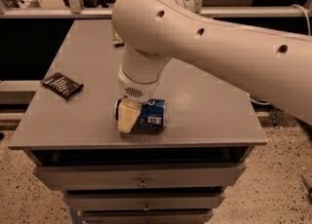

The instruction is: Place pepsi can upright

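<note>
The pepsi can (150, 114) is blue with a white barcode patch. It lies on its side near the front edge of the grey table (209, 106), its length running left to right. My gripper (127, 117) reaches straight down from the big cream arm (204, 43) and sits at the can's left end, covering that end. The can's right half is in plain view.
A flat black packet (62, 85) lies at the table's left side. A sliver of a green snack bag (117, 38) shows at the back, mostly hidden behind the arm. The table's front edge is just in front of the can, with drawers (141, 177) below.
</note>
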Motion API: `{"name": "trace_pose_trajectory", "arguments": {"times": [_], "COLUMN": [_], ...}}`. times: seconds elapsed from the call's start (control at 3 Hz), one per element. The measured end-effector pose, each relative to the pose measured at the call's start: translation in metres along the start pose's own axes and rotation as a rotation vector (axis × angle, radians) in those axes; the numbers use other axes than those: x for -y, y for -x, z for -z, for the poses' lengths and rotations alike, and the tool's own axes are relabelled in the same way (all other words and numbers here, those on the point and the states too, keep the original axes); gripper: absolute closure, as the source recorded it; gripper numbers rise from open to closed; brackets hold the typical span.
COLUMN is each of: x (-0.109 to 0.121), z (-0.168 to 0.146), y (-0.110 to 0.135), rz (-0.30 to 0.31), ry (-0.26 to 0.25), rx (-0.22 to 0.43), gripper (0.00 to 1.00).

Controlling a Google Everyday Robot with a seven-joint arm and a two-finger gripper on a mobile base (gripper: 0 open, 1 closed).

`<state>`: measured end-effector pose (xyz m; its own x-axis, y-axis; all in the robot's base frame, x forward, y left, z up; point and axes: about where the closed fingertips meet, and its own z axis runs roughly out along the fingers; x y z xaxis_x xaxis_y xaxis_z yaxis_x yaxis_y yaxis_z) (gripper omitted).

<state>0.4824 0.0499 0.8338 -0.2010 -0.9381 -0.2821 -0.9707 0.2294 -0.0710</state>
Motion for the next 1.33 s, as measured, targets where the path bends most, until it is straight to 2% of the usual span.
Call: {"name": "trace_pose_trajectory", "arguments": {"times": [0.33,0.67,1.0,1.33], "x": [0.003,0.016,0.041,0.061], "z": [0.017,0.06,0.101,0.128], "y": [0.007,0.014,0.01,-0.001], "rz": [-0.007,-0.006,-0.009,-0.006], "ry": [-0.014,-0.063,-0.097,-0.109], "rx": [0.033,0.128,0.292,0.481], "gripper": [0.64,0.88,1.0,1.0]}}
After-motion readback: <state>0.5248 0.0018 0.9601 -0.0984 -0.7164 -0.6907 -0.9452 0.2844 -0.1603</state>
